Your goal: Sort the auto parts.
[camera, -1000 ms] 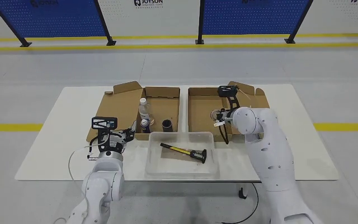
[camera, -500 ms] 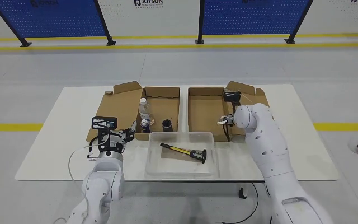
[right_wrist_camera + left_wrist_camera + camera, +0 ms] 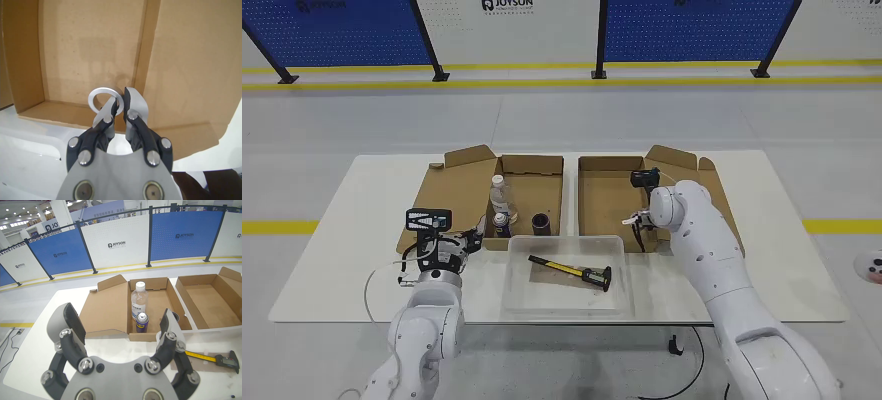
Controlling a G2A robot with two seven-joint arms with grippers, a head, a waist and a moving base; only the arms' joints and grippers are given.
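— What's around the white table (image 3: 352, 215)?
— Pale grey floor (image 3: 542, 120) crossed by yellow lines (image 3: 522, 85). Beyond them is a fence of blue panels (image 3: 342, 30) and white panels (image 3: 507, 30) on black posts (image 3: 599, 40).
— And overhead?
— Round ceiling lights (image 3: 23, 208) and a white column (image 3: 60, 211). A socket (image 3: 20, 330) with a dark cable lies on the floor.

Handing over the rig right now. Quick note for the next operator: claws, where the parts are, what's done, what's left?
Right claw: shut on metal ring, over the right box, by its side wall.
Left claw: open, empty, over the table near the left box.
Done: clear bottle, spray can and dark round part sit in the left box.
To do: release ring; sort caliper lying in the clear tray.
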